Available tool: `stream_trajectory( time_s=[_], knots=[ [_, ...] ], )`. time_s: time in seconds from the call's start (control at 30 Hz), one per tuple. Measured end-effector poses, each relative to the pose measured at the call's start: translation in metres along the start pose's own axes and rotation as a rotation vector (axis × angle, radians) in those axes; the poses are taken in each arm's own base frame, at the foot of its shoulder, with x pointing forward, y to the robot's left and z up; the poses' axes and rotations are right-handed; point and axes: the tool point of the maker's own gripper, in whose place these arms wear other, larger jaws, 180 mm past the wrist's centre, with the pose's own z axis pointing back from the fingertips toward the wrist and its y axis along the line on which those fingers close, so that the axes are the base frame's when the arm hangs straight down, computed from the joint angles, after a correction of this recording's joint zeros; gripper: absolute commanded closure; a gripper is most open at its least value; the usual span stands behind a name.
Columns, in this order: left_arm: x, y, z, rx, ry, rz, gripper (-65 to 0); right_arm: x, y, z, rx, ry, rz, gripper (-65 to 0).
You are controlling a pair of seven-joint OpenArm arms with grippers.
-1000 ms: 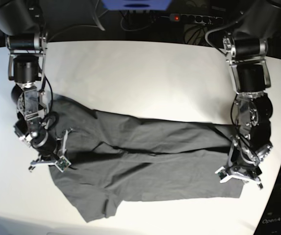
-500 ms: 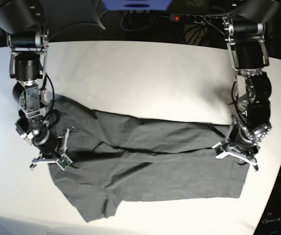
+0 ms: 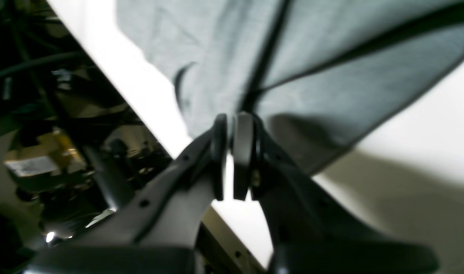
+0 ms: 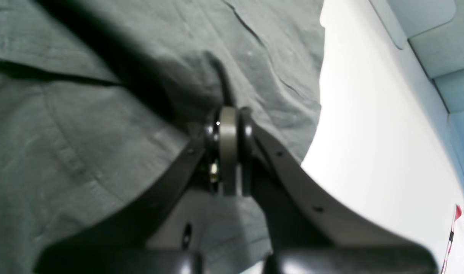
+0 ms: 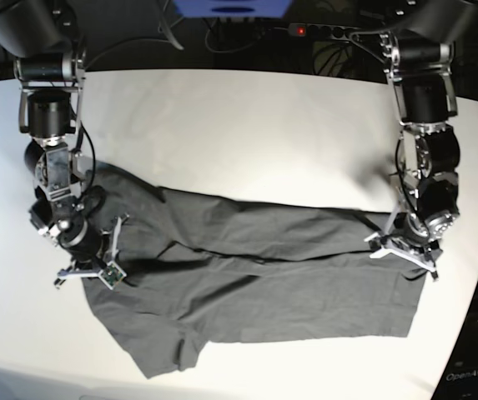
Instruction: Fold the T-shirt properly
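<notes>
The dark grey T-shirt (image 5: 255, 283) lies spread sideways across the white table (image 5: 247, 133), lightly wrinkled, with a long crease through its middle. My left gripper (image 5: 400, 252) is at the shirt's right end. In the left wrist view that gripper (image 3: 232, 121) is shut, and the cloth (image 3: 330, 57) fans out in folds from its tips. My right gripper (image 5: 88, 275) is at the shirt's left end. The right wrist view shows that gripper (image 4: 228, 114) shut on a bunched ridge of fabric (image 4: 83, 114).
Bare table surface stretches behind the shirt. Its curved right edge (image 5: 472, 275) runs close beside the left arm. A power strip (image 5: 330, 32) and a blue box (image 5: 232, 7) sit beyond the back edge. The shirt's lower corner (image 5: 163, 367) lies near the front edge.
The left gripper closed on the shirt's right end and moved back toward the far side of the table. The right gripper stayed shut and barely shifted.
</notes>
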Motion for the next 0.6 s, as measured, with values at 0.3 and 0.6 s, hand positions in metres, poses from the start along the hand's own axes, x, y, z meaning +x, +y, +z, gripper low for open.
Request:
stream_trajectory(
  time_s=[0.3,0.6],
  knots=[
    [-0.01,-0.021,-0.012,-0.078,0.025,-0.003,-2.6,-0.001,-0.001,0.001,-0.002,0.003,0.002,-0.3],
    [-0.007,-0.012,-0.018,-0.078,0.022,0.009,-2.6,-0.001,-0.001,0.001,-0.002,0.0,0.002,-0.3]
  ],
)
